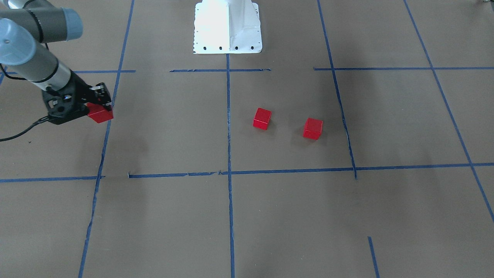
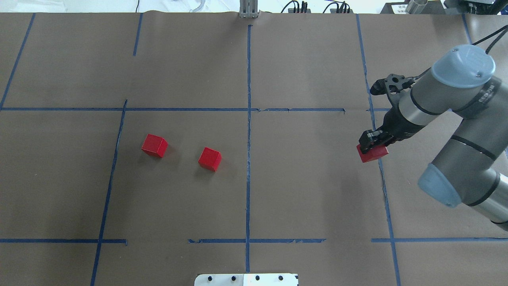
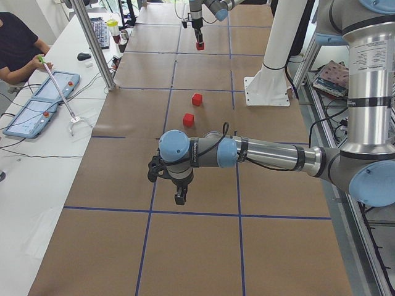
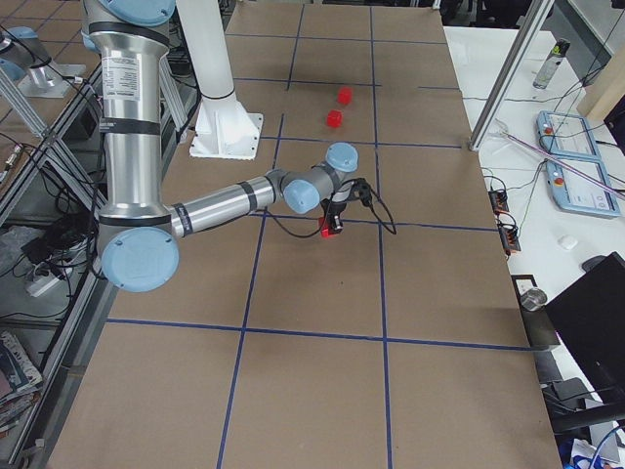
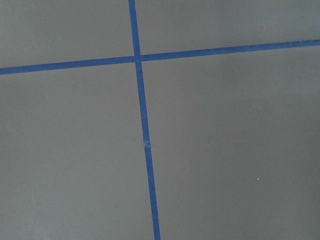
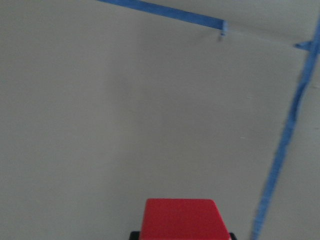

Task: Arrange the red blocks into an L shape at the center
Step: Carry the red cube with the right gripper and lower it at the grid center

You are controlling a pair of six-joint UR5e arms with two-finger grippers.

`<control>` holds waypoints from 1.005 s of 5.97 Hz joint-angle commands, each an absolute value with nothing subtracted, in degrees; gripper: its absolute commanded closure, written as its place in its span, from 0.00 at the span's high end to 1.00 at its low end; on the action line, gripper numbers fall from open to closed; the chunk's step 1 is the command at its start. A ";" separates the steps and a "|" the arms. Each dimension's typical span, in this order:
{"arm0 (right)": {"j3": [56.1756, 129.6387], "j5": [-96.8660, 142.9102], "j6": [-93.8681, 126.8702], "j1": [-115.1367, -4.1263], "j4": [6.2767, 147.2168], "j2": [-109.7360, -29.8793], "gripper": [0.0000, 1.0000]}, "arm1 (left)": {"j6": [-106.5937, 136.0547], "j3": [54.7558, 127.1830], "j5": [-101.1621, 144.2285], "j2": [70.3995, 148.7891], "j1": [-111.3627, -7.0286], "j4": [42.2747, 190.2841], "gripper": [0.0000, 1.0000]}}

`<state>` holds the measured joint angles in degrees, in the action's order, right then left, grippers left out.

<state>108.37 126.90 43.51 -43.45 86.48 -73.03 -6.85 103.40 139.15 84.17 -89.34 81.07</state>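
Three red blocks, cubic, hence without a long axis; two loose on the brown paper (image 2: 178, 206), on the robot's left of the vertical blue tape line (image 2: 249, 59); inner red block (image 2: 210, 159) near that line, outer red block (image 2: 154, 145) further out, the pair near each other but apart, not touching; each flat on one face and turned askew to the tape grid; both between the two horizontal tape lines, just short of the center (image 2: 248, 174); third red block (image 2: 375, 153) well apart from these, on the robot's right, at the next vertical tape line, likewise skewed to the grid; clamped between the fingers of the right gripper (image 2: 372, 147), closed onto two opposite faces from above; contact with the paper not discernible; left gripper (image 3: 179, 196) shown in the side view only, pointing down over the paper beside a tape line; spacing of its fingers cannot be told.
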 commanded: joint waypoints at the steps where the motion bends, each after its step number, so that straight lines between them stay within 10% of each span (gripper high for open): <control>1: 102.87 118.44 60.28 -33.28 86.93 -60.09 0.00 | -6.86 103.36 139.13 84.29 -89.30 81.04 1.00; 6: 88.43 113.56 70.65 -28.39 87.10 -46.07 0.00 | -6.94 104.06 139.22 84.20 -89.38 81.12 1.00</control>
